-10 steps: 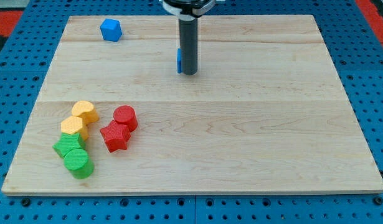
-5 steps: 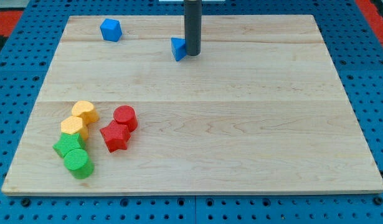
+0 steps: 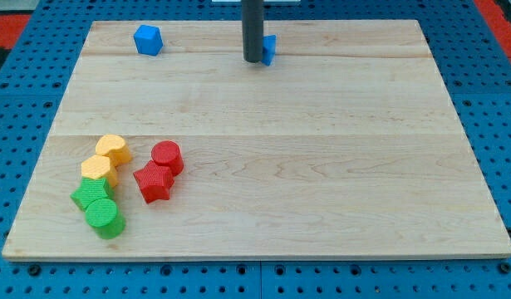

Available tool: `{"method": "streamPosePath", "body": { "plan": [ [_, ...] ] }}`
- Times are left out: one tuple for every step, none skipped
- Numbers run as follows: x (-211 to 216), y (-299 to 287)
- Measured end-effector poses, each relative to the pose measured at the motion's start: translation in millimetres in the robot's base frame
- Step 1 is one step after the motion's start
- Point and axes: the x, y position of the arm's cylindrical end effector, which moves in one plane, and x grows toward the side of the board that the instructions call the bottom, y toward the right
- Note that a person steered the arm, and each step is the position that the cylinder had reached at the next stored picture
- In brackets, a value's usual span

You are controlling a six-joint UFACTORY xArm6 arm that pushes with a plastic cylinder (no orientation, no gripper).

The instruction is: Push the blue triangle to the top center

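The blue triangle (image 3: 269,49) lies near the view's top centre of the wooden board (image 3: 321,166), mostly hidden behind my rod; only its right part shows. My tip (image 3: 253,61) rests on the board just left of the triangle, touching or nearly touching it. A second blue block (image 3: 147,39), a hexagon-like shape, sits at the view's top left, well away from the tip.
At the view's lower left is a cluster: a yellow heart-like block (image 3: 114,149), a yellow block (image 3: 98,169), a green star (image 3: 90,194), a green cylinder (image 3: 104,218), a red cylinder (image 3: 166,156) and a red star (image 3: 153,182).
My tip has moved up the view toward the top edge. The blue triangle moved up with it and now shows on the rod's right side instead of its left.
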Motion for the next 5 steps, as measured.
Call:
{"method": "streamPosePath", "body": {
  "plan": [
    [6,1],
    [6,21],
    [4,29],
    [-6,39],
    [-8,58]
  ]
}}
